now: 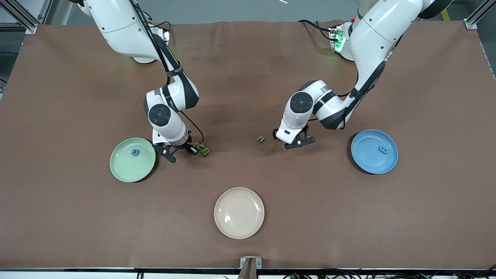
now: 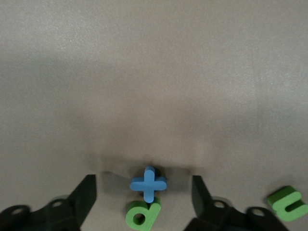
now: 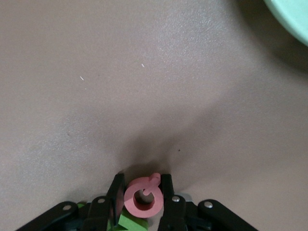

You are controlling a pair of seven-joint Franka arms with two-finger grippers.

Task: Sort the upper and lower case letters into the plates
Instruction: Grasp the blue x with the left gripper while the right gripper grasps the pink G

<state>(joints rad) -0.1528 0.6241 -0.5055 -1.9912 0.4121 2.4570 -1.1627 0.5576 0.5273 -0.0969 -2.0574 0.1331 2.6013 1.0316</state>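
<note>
front view: green plate (image 1: pixel 132 159) w/ blue letter (image 1: pixel 135 152); blue plate (image 1: pixel 374 151) w/ blue letter (image 1: pixel 383 150); beige plate (image 1: pixel 239 212) bare. right gripper (image 3: pixel 143 195) pinching pink letter (image 3: pixel 142 196) beside green plate; left gripper (image 2: pixel 144 191) spread round blue plus (image 2: pixel 148 183), table (image 1: pixel 248 77) middle.

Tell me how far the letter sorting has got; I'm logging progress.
Done: one blue letter lies in the green plate, one in the blue plate. In hand: right gripper is shut on a pink letter; left gripper, open, straddles a blue piece. Left: green letters on the table.
</note>
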